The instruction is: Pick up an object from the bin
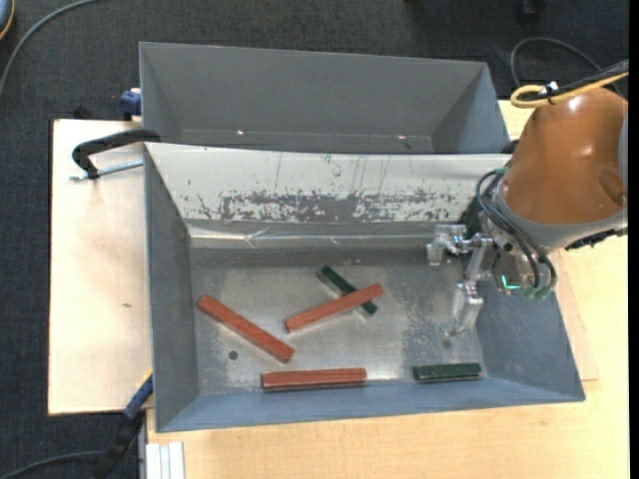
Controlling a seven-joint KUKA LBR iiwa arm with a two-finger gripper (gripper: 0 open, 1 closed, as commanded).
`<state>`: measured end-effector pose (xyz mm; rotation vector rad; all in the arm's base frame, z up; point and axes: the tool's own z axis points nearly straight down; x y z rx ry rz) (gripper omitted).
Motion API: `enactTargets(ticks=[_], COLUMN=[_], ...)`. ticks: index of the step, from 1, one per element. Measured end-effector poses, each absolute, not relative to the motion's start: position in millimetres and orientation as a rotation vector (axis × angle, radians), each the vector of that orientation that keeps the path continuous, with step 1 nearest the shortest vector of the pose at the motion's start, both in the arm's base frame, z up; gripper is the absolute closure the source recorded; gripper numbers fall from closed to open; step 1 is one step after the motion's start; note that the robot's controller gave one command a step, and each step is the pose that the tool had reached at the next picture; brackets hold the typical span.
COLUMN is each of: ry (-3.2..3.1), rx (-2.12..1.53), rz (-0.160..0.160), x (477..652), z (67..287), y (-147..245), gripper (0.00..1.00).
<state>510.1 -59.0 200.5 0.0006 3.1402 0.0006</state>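
Bin [166,297], grey metal, five loose bars on its floor.

Nearest the front edge: a red-brown bar [313,377] lay flat and almost parallel to that edge, about midway along it. To its right, towards the front right corner, a short dark green bar [446,372] lay flat and also roughly parallel to the front edge. It was apart from the other bars.

Next back, on the left half of the floor: a second red-brown bar [245,329] lay on a diagonal, with its far end towards the left wall and its near end close to the front bar.

Gripper [457,332] reached in from the right wall and pointed down at bare floor just behind the dark green bar, the thing closest to it. It was not touching that bar. Open or closed: could not tell. Nothing seen held.

Mid-floor: a third red-brown bar [332,308] lay slanted across a second dark green bar [337,280], covering its middle.

Far side: floor bare up to the scuffed back wall.
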Motion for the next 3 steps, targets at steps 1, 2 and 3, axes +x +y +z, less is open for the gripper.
enactTargets(ticks=[1,2,3], ry=[3.131,3.129,3.118], rx=[-0.238,-0.234,-0.226], rz=[0.004,0.001,-0.001], x=[575.1,575.2,569.2], z=[66.8,70.9,227.4], y=[3.5,1.3,3.7], gripper=[0.0,1.0,1.0])
